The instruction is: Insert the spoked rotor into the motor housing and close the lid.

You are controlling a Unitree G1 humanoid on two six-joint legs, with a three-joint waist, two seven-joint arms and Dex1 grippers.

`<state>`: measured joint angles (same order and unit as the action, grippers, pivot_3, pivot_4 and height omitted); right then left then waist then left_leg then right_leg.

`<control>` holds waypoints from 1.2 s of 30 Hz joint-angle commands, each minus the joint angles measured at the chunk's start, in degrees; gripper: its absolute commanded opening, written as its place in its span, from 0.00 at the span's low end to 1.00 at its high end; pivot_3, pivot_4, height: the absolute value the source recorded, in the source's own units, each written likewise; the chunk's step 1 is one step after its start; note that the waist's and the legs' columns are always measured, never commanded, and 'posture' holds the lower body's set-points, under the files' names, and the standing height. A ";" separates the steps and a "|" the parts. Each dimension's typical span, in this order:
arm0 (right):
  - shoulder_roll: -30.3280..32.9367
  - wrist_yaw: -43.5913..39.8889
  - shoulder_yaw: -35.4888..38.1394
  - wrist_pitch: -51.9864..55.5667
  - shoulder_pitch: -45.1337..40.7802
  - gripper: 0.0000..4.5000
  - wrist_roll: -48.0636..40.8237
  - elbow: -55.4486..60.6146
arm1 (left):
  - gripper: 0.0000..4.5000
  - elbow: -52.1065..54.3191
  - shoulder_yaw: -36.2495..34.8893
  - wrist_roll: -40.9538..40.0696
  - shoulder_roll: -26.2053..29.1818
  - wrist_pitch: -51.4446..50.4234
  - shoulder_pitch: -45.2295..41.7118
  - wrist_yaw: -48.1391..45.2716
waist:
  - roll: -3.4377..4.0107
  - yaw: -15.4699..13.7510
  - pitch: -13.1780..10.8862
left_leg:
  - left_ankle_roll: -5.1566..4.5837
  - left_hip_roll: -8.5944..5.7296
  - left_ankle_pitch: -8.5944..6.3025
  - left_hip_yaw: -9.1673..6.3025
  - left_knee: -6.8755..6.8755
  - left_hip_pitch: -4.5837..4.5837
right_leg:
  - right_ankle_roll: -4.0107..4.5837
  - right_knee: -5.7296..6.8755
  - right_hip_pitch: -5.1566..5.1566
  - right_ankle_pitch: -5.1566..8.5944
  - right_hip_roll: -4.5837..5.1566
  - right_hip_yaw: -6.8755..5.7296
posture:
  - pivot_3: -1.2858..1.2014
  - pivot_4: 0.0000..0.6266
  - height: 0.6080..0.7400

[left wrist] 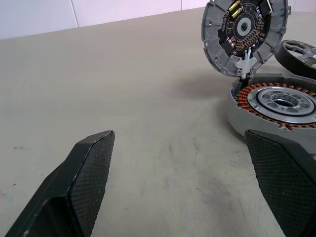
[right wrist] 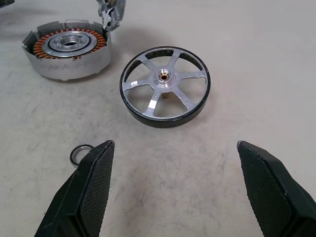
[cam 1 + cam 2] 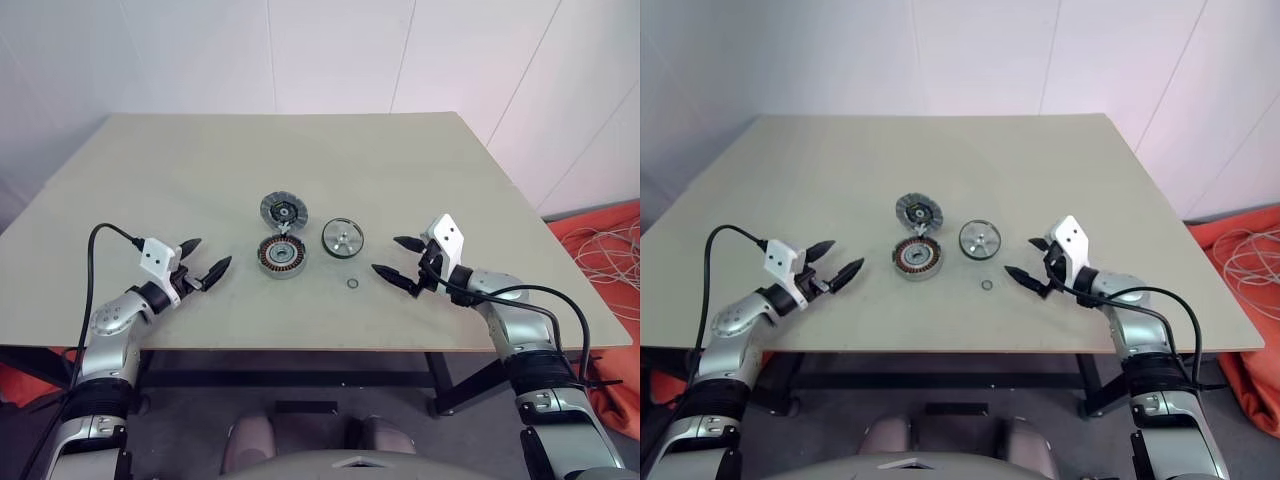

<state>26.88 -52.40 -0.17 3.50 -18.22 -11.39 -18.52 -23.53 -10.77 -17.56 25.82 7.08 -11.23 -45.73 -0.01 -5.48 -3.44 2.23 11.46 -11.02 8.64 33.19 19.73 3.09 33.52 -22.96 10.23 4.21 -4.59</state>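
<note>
The motor housing [image 3: 282,257], a short grey cup ringed with copper windings, sits at the table's middle. Its lid [image 3: 283,210], a grey round plate with a dark circuit face, stands tilted open from the housing's far edge, joined there [image 1: 244,34]. Just right of the housing lies the spoked rotor [image 2: 165,86], a dark-rimmed wheel with several silver spokes and a small hub. My left gripper [image 3: 213,252] is open left of the housing, apart from it. On the other side my right gripper [image 3: 386,254] is open, right of the rotor, holding nothing.
A tiny loose ring [image 3: 352,285] lies on the tan table [image 3: 200,170] in front of the rotor, near my right gripper's fingertips. White walls stand behind the table. Orange cloth and white cable lie on the floor at the right [image 3: 600,250].
</note>
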 commanded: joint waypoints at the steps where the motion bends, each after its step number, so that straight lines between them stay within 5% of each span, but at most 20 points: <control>1: 0.21 -0.13 0.54 -0.99 -1.46 1.00 -0.77 1.79 | 0.99 1.51 -0.24 -0.30 0.10 0.93 -1.24 -0.05 | 0.00 0.00 0.00 | 0.00 0.00 0.00 0.00 0.00 0.00 | 0.00 0.00 0.00 0.00 0.00 0.00 | 0.52 0.00 1.00; 28: -0.37 -1.77 -7.26 8.46 -2.31 1.00 -0.03 15.18 | 0.99 6.26 2.00 -0.47 -0.87 -1.50 -0.26 -0.28 | 0.00 0.00 0.00 | 0.00 0.02 0.00 -0.01 -0.01 0.00 | 0.00 0.01 0.00 0.00 0.00 0.00 | 0.52 0.00 1.00; 36: 0.69 -5.12 -18.59 26.04 -15.44 1.00 4.36 19.96 | 0.99 9.20 1.79 -1.95 -0.30 -4.20 0.74 -1.60 | 0.03 0.17 -0.02 | 0.01 0.04 0.01 -0.02 0.00 -0.06 | 0.00 0.04 -0.01 0.00 0.00 0.02 | 0.52 0.00 1.00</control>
<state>27.22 -56.59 -16.55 26.86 -29.94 -8.69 -0.61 -17.26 -8.38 -18.30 24.71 3.17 -10.49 -46.82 0.02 -5.31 -3.46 2.25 11.51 -11.01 8.63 33.19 19.66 3.08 33.56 -22.96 10.23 4.20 -4.57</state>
